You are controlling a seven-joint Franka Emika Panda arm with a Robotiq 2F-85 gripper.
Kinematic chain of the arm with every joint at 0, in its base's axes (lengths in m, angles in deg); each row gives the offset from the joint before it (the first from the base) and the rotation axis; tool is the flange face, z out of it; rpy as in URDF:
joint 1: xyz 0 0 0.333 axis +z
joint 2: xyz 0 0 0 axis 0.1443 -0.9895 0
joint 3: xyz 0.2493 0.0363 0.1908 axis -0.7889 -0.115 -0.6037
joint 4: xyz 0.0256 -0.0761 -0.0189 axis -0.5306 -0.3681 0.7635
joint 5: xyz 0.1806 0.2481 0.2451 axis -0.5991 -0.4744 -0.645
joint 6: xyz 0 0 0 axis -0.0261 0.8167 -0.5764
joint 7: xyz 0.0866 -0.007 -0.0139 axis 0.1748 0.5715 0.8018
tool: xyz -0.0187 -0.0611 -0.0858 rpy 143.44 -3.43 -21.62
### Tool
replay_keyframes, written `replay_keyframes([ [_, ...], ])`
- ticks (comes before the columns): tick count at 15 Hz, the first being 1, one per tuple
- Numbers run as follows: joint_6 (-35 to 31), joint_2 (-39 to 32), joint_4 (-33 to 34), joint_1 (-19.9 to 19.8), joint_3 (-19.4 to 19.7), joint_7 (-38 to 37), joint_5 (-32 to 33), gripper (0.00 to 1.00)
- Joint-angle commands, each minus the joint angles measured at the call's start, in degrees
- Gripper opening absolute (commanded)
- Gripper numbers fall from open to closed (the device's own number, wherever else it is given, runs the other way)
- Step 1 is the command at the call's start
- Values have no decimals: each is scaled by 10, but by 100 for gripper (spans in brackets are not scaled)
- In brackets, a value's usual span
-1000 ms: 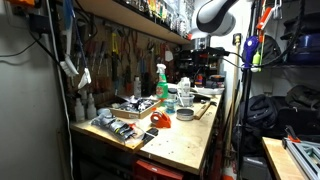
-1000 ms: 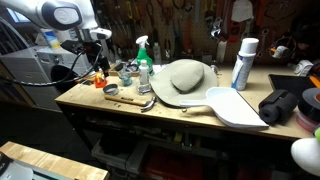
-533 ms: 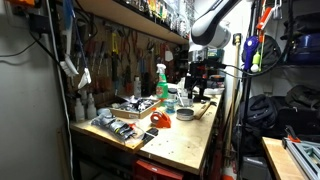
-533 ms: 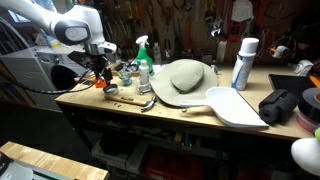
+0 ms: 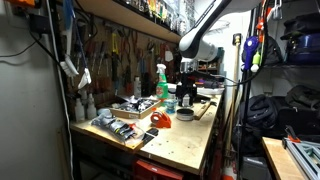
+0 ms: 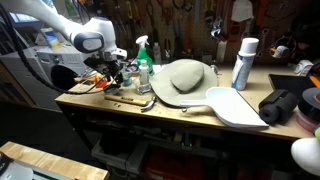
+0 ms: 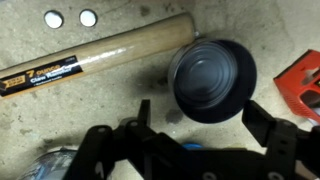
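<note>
My gripper (image 7: pixel 200 118) is open and hangs just above a small round dark tin (image 7: pixel 211 78) on the workbench. In the wrist view the tin lies between and slightly ahead of the two black fingers. A wooden hammer handle (image 7: pixel 95 58) lies just behind the tin. In both exterior views the gripper (image 5: pixel 186 90) (image 6: pixel 117 78) is low over the tin (image 5: pixel 185 114) (image 6: pixel 111 89), next to a green spray bottle (image 5: pixel 161 82) (image 6: pixel 143 62). The hammer (image 6: pixel 132 99) lies on the bench in front.
A red object (image 7: pixel 303 78) (image 5: pixel 160 121) sits close to the tin. A grey hat (image 6: pixel 187 76), a white dustpan-like tray (image 6: pixel 232 106) and a white spray can (image 6: pixel 243 63) stand further along the bench. Metal tools (image 5: pixel 118 125) lie near the bench end.
The arm has come down over the bench, bringing the open gripper from a little higher to just over the tin.
</note>
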Motion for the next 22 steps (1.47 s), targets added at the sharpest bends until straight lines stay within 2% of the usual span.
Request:
replay_keyframes([
  [1,-4,-13,23,-9,6,-18,65,96],
  [2,-4,-14,24,-9,7,-23,82,94],
  [3,-4,-15,24,-9,9,-31,99,87],
  [4,8,-15,21,-10,9,-32,108,73],
  [5,18,-14,16,-11,8,-34,115,69],
  [7,44,-14,11,-11,7,-32,128,54],
  [9,77,-12,9,-13,4,-19,125,47],
  [10,87,-12,8,-13,2,-16,118,36],
  [11,95,-12,8,-12,0,-17,116,44],
  [12,106,-13,10,-12,-3,-14,107,41],
  [13,112,-14,11,-12,-5,-15,102,34],
  [14,119,-13,12,-11,-8,-14,95,39],
  [16,128,-13,13,-10,-14,-16,84,41],
  [17,124,-15,13,-8,-17,-20,81,34],
  [18,125,-18,15,-7,-19,-22,78,20],
  [21,114,-28,17,-6,-24,-34,65,0],
  [22,104,-29,15,-5,-25,-39,59,0],
])
